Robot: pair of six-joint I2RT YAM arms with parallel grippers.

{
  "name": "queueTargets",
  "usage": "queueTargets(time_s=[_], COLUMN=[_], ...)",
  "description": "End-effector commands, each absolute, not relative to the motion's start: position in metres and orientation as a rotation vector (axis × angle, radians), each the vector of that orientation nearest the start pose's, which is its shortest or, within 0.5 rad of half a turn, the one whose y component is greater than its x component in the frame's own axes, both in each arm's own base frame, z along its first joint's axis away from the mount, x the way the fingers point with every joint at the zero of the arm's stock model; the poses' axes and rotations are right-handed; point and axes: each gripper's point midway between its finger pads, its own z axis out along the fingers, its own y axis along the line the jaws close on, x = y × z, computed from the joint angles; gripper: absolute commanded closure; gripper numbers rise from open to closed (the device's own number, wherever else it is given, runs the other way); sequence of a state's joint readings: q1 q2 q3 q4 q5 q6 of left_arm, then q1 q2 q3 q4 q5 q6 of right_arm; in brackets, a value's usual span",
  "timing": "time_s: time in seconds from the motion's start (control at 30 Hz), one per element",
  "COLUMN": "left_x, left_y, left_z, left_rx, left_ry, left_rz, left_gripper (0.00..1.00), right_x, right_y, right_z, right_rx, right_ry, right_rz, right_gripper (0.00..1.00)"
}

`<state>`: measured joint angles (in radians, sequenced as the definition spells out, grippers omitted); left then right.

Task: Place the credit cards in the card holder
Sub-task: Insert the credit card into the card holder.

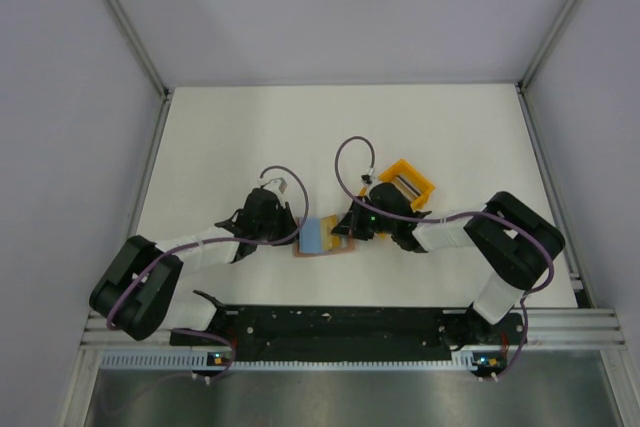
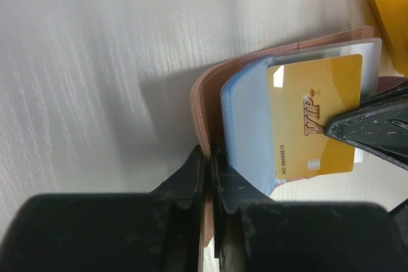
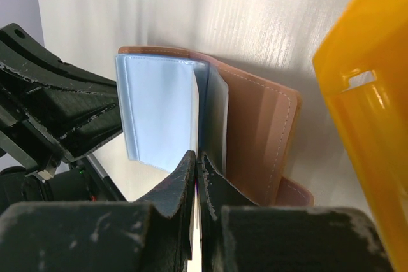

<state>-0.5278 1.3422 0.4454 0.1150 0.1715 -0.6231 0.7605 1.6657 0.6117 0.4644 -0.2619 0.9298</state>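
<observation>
Card holder (image 2: 204,103) lay open on the table (image 2: 95,62) between the two arms, just beside the yellow tray (image 3: 366,132). Left gripper (image 2: 207,160) was pinched shut on the edge of the tan cover, pinning the holder open. Right gripper (image 3: 197,160) was closed. In the left wrist view its fingertip sat at the far edge of the gold VIP card (image 2: 315,106), so I judged it held that card edge-on. The card stood at an angle to a light-blue sleeve (image 2: 245,116); I could not tell whether it was inside the pocket or only on top of it. I read the step in hand as seating this card. To do it well I would square the card to the pocket mouth, push along the sleeve's own line rather than across it, hold the left pinch firm so the holder cannot slide toward the tray, and release only once the card is well inside. Risk noted: the soft sleeve could buckle, or the card could ride over it. More cards seemed to stand in the tray, too small to count.
</observation>
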Motion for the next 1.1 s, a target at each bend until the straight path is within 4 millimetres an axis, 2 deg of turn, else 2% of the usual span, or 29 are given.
queueTargets(time_s=[0.0,0.17,0.7,1.07], left_x=[0.229,0.229,0.229,0.228], left_y=[-0.195,-0.193,-0.195,-0.193], left_z=[0.007,0.006,0.006,0.005], left_rx=[-0.026,-0.027,-0.023,-0.029], left_ry=[2.531,2.535,2.532,2.536], left_rz=[-0.693,-0.678,-0.696,-0.684], left_gripper=[1.00,1.00,1.00,1.00], right_x=[0.243,0.241,0.233,0.238], right_y=[0.327,0.323,0.327,0.301], right_z=[0.038,0.031,0.010,0.020], right_rx=[0.061,0.072,0.102,0.135], right_ry=[2.420,2.445,2.556,2.536], right_rz=[1.124,1.092,1.078,0.894], right_gripper=[1.00,1.00,1.00,1.00])
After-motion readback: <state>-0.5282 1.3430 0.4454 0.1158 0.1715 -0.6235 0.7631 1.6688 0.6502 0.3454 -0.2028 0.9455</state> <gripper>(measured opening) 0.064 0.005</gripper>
